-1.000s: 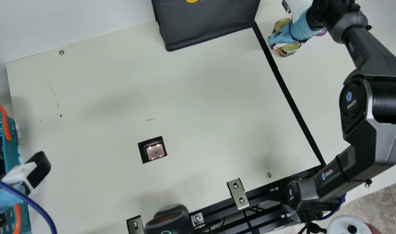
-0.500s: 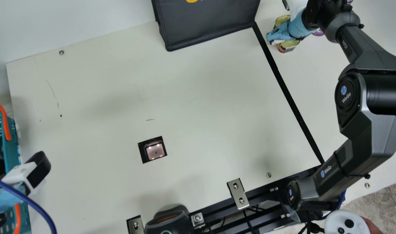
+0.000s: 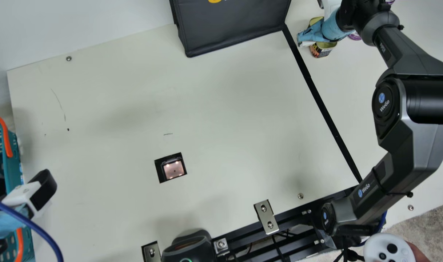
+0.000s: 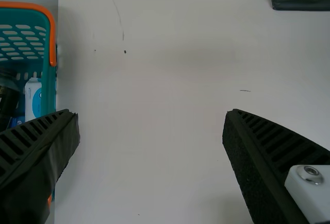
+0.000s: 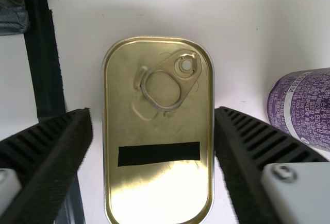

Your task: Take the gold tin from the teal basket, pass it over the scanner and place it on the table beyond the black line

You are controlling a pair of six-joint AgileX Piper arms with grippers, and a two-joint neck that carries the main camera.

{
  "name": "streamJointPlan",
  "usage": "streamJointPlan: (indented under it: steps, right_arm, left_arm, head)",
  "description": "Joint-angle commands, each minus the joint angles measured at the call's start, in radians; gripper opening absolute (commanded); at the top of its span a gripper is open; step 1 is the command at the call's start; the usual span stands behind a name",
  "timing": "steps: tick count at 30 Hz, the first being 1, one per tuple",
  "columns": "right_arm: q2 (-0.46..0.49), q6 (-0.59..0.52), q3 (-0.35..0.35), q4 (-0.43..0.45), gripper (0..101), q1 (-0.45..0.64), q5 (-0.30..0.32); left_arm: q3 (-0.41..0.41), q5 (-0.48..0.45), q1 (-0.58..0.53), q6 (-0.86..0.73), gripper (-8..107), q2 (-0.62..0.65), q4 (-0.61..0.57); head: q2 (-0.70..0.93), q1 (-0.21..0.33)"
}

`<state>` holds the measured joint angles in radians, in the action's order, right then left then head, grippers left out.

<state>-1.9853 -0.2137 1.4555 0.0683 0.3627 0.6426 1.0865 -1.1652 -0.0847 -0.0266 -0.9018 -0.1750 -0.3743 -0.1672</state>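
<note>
My right gripper (image 3: 309, 37) is low over the gold tin (image 3: 321, 49), beyond the black line (image 3: 325, 109) at the top right, hiding its middle. In the right wrist view the gold tin (image 5: 158, 116) stands between the parted fingers of the right gripper (image 5: 153, 115); table shows between one finger and its side, while the other finger looks close against it. My left gripper (image 3: 30, 196) is beside the teal basket (image 3: 13, 163) at the left edge. The left wrist view has the left gripper (image 4: 152, 115) open and empty, the teal basket (image 4: 49, 92) near one finger.
The scanner window (image 3: 173, 169) is set in the table (image 3: 225, 120). A dark fabric box (image 3: 232, 25) stands at the back, next to the line's far end. A purple can (image 5: 304, 108) is beside the tin. Bottles and cartons (image 4: 33, 98) lie in the basket.
My right gripper and arm have shifted slightly toward the back and left, and the tin has moved a little toward the back with them. My left arm has kept still.
</note>
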Motion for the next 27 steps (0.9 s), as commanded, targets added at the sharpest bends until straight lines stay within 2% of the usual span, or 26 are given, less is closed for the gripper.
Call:
streamJointPlan:
  steps: [1, 6, 14, 27]
  right_arm:
    - [0.002, 0.008, 0.0, 0.002, 95, -0.001, 0.003]
    - [0.03, 0.034, -0.014, 0.005, 95, -0.008, 0.001]
    - [0.125, 0.098, -0.071, 0.029, 95, -0.045, 0.003]
    - [0.333, 0.261, -0.222, 0.131, 95, -0.146, 0.036]
  left_arm:
    - [0.0, 0.0, 0.0, 0.0, 90, 0.0, 0.0]
    - [0.0, 0.0, 0.0, 0.0, 90, 0.0, 0.0]
    - [0.0, 0.0, 0.0, 0.0, 90, 0.0, 0.0]
    - [0.0, 0.0, 0.0, 0.0, 90, 0.0, 0.0]
  head:
    - [-0.002, 0.029]
    - [-0.002, 0.029]
    - [-0.002, 0.029]
    - [-0.002, 0.029]
